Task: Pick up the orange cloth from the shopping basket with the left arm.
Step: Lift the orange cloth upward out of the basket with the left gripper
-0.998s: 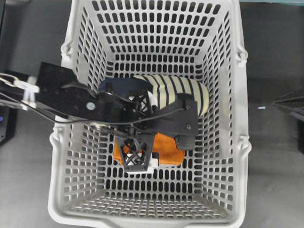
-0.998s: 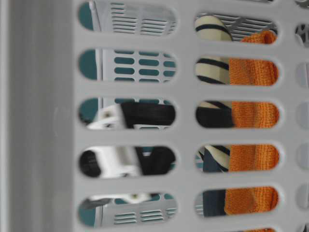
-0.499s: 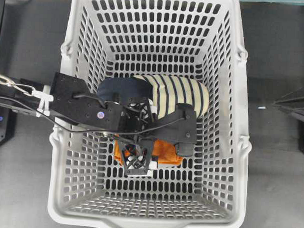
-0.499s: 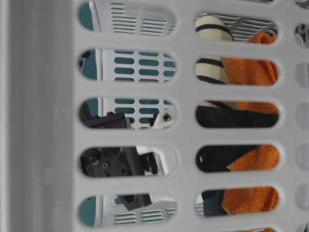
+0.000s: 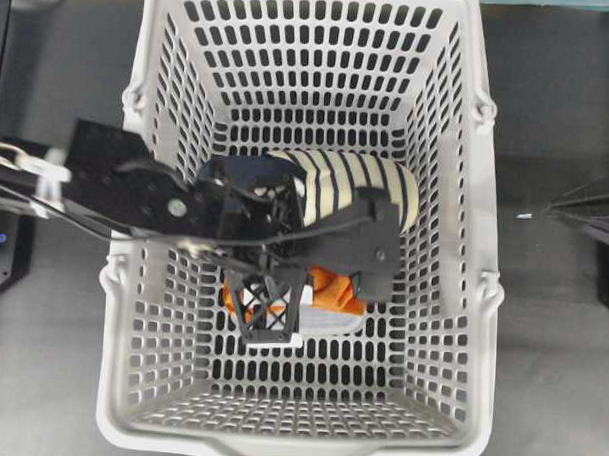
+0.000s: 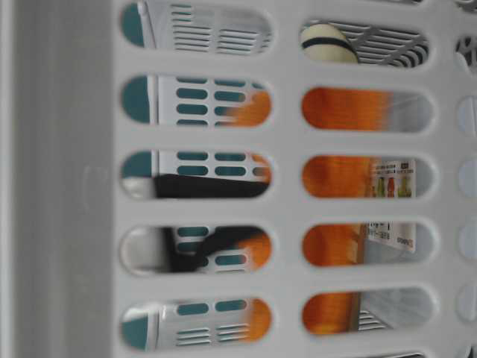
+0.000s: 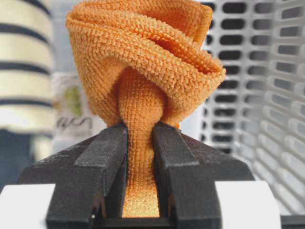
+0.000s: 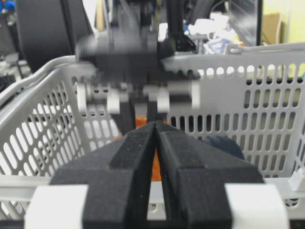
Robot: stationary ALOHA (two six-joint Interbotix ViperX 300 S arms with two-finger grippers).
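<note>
The left gripper [image 7: 139, 157] is pinching a fold of the cloth [image 7: 143, 62] between its jaws, which are standing nearly together with only the pinched thickness between them. In the left wrist view, the fabric is bunching into a loose crown above the fingertips [image 7: 107, 152]; the grip is taking a ridge of the material, not an edge, which is likely giving a firmer hold on soft terry.

In the overhead view, the left arm [image 5: 135, 197] is reaching over the left wall of the basket [image 5: 482, 294], and the cloth [image 5: 327, 287] is showing as orange patches under the gripper [image 5: 267, 307], beside the striped slipper [image 5: 361, 185]. Whether the cloth is clear of the basket floor cannot be told. A white labelled packet [image 6: 393, 177] is showing just behind it.

The right gripper [image 8: 156, 138] is waiting outside the basket, jaws together and holding nothing, keeping the workspace free for the left arm.
</note>
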